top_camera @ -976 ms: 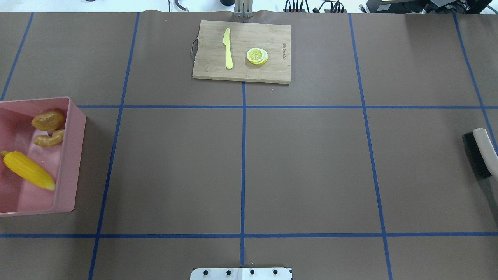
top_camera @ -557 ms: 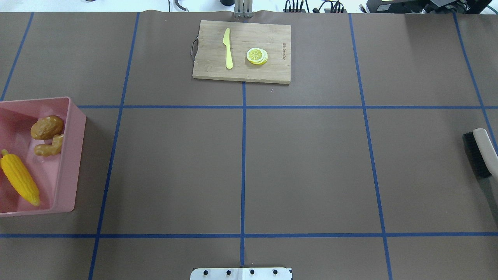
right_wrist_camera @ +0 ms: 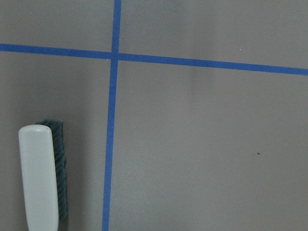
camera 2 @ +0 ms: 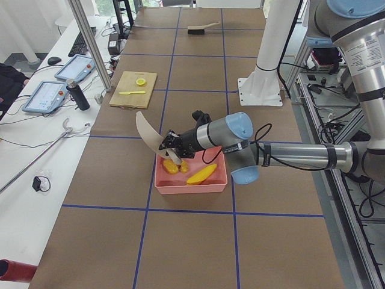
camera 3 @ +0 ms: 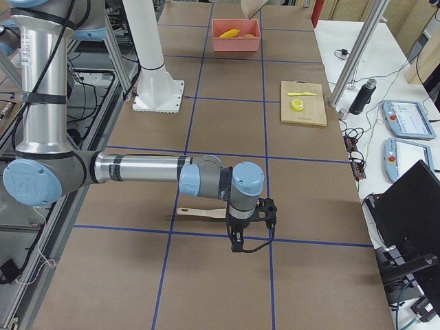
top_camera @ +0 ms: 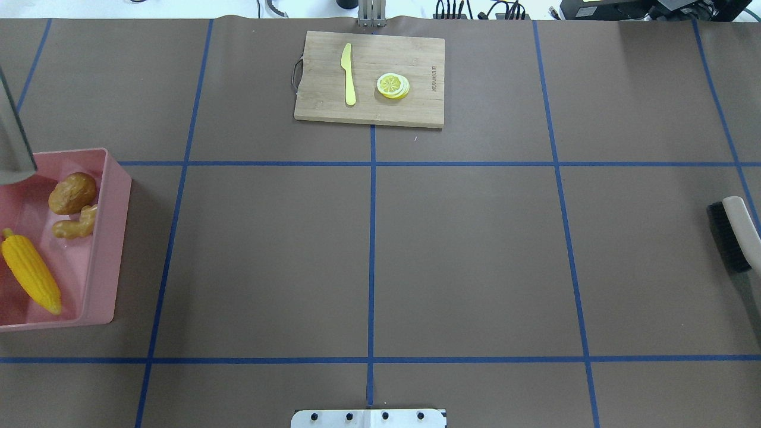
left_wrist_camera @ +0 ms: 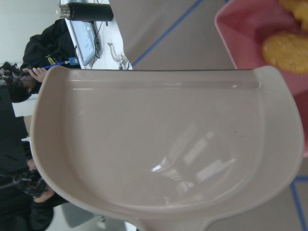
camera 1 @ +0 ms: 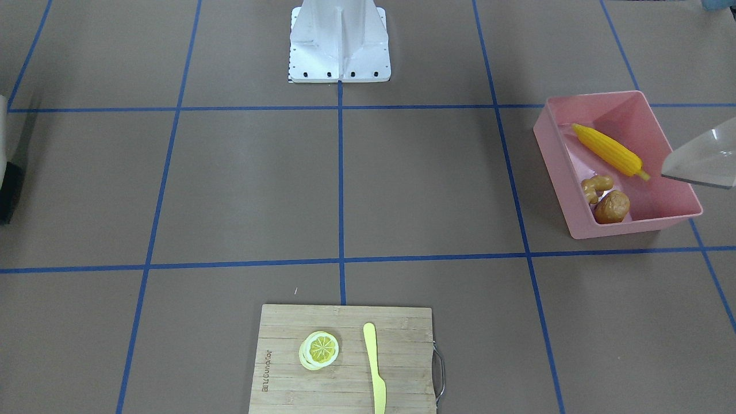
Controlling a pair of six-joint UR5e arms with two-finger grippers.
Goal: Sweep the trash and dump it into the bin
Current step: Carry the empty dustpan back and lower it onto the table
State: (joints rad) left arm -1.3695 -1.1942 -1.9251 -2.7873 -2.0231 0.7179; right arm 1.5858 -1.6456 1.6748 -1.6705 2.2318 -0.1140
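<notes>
The pink bin [top_camera: 110, 238] stands at the table's left edge and also shows in the front view [camera 1: 560, 167]. In it lie the yellow corn cob [top_camera: 30, 274], the brown potato [top_camera: 72, 193] and the tan ginger root [top_camera: 74, 226]. My left gripper [camera 2: 171, 143] holds the empty beige dustpan [camera 2: 146, 129] tilted up above the bin's far end. The pan fills the left wrist view [left_wrist_camera: 163, 144]. The gripper's jaws are closed on its handle. My right gripper [camera 3: 237, 242] hangs over the table beside the brush [camera 3: 203, 212]. It is open.
The brush [top_camera: 734, 235] lies on the table at the right edge, with its pale handle [right_wrist_camera: 41, 178] in the right wrist view. A wooden cutting board [top_camera: 370, 78] with a yellow knife [top_camera: 348, 74] and a lemon slice [top_camera: 393, 85] sits at the far middle. The robot's base [camera 1: 339, 40] is on the near side.
The corn cob has slid toward the bin's left side, and the potato has shifted and settled. The dustpan's edge has come into the overhead view above the bin's far corner.
</notes>
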